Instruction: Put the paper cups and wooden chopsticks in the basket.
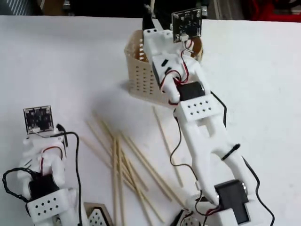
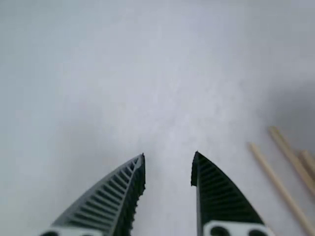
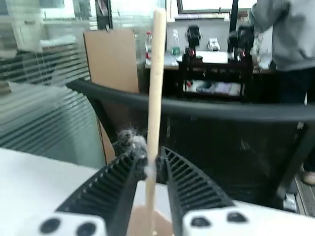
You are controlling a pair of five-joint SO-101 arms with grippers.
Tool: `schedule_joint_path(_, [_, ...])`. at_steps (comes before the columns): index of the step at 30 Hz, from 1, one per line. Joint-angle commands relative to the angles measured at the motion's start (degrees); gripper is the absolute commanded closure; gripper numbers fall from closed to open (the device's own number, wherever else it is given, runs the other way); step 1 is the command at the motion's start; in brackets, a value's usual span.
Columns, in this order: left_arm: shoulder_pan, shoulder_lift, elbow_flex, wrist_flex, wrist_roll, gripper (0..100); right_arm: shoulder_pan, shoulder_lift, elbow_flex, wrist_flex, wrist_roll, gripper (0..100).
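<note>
My right gripper is shut on a wooden chopstick that stands upright between the jaws. In the high view the right arm stretches over the white perforated basket at the back centre. A tan rounded shape, perhaps a paper cup, lies just below the jaws. Several loose chopsticks lie crossed on the table between the two arms. My left gripper hangs open over bare white table, with chopstick ends off to one side. The left arm sits at the front left.
The white table has free room at the left and back left. One chopstick lies apart beside the right arm. Beyond the table's far edge are a black chair back and office furniture.
</note>
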Motion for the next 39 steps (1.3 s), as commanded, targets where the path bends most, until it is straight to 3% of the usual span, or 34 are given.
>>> schedule_joint_path(1, [-0.5,-0.8,-0.2,-1.5,-0.5,83,0.2,-1.3,-3.1,3.3,-0.6,84.7])
schedule_joint_path(3, [-0.5,-0.8,-0.2,-1.6,-0.5,83,0.1,-2.9,-4.0,7.3,-0.6,81.1])
schedule_joint_path(7, [-0.5,-0.8,-0.1,-1.8,-0.5,83,0.1,-7.9,-7.6,19.0,-0.6,85.7])
schedule_joint_path(17, [-0.5,-0.8,-0.1,-1.8,-0.5,83,-4.3,-18.8,-8.5,62.0,-0.2,91.1])
schedule_joint_path(23, [-0.5,-0.8,0.3,-1.8,-0.5,83,-7.3,-18.7,-8.2,76.3,-0.2,90.8])
schedule_joint_path(29, [-0.5,-0.8,0.4,-1.8,-0.5,83,-11.2,-18.7,1.1,78.3,-0.2,90.7])
schedule_joint_path(39, [-0.5,-0.8,0.4,-1.8,-0.6,83,-10.7,-18.6,23.0,64.7,5.0,90.6])
